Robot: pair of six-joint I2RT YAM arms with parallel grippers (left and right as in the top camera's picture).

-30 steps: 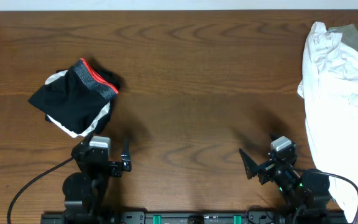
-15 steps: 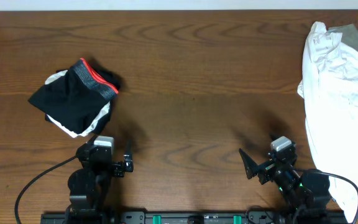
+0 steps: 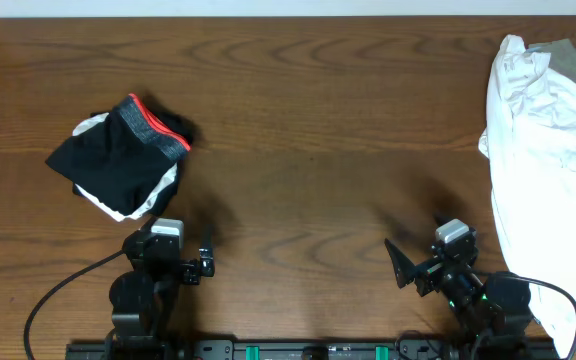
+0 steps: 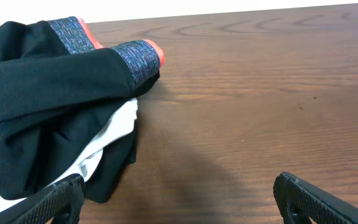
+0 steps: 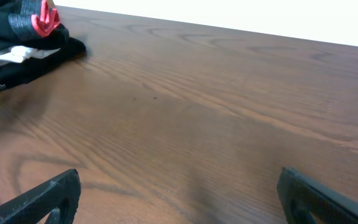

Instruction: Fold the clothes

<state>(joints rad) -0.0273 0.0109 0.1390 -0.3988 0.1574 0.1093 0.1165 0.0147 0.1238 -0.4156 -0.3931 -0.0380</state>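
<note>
A folded stack of black shorts with a grey and red waistband and a white garment under it (image 3: 120,160) lies at the left of the table; it fills the left of the left wrist view (image 4: 48,106) and shows far left in the right wrist view (image 5: 23,37). A heap of white and grey clothes (image 3: 548,150) lies at the right edge. My left gripper (image 3: 190,262) is open and empty near the front edge, just in front of the black stack (image 4: 179,205). My right gripper (image 3: 413,265) is open and empty over bare wood (image 5: 179,199).
The wooden table (image 3: 318,120) spans all views. The white clothing heap runs down the right side to beside my right arm's base (image 3: 548,300). Black cables trail from both arm bases at the front edge.
My left arm has come down slightly. The right arm and the clothes have not moved.
</note>
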